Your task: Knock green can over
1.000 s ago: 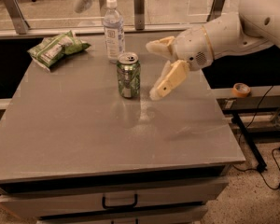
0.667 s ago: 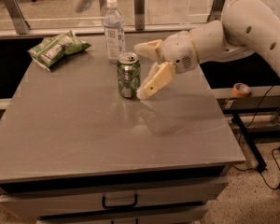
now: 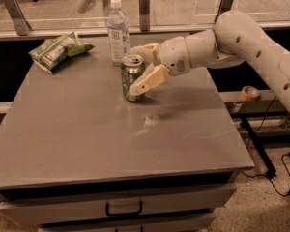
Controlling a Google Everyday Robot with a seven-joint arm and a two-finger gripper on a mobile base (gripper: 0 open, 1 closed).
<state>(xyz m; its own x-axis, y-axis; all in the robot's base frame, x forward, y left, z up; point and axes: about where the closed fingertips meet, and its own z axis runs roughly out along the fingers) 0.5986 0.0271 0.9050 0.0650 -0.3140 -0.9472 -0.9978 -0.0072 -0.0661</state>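
The green can (image 3: 130, 74) stands upright on the grey table (image 3: 87, 139), a little behind its middle. My gripper (image 3: 134, 71) reaches in from the right on a white arm (image 3: 241, 37). It is open. One cream finger (image 3: 144, 51) lies behind the can's top. The other finger (image 3: 147, 80) crosses in front of the can's lower right side and looks to be touching it. The can sits between the two fingers.
A clear water bottle (image 3: 117, 30) stands just behind the can. A crinkly green snack bag (image 3: 58, 50) lies at the back left. A drawer with a black handle (image 3: 123, 209) is under the table. A tape roll (image 3: 250, 93) sits on a ledge at the right.
My gripper has moved left to the can; its fingers, which were to the right of the can, now straddle it. The can still stands in the same spot.
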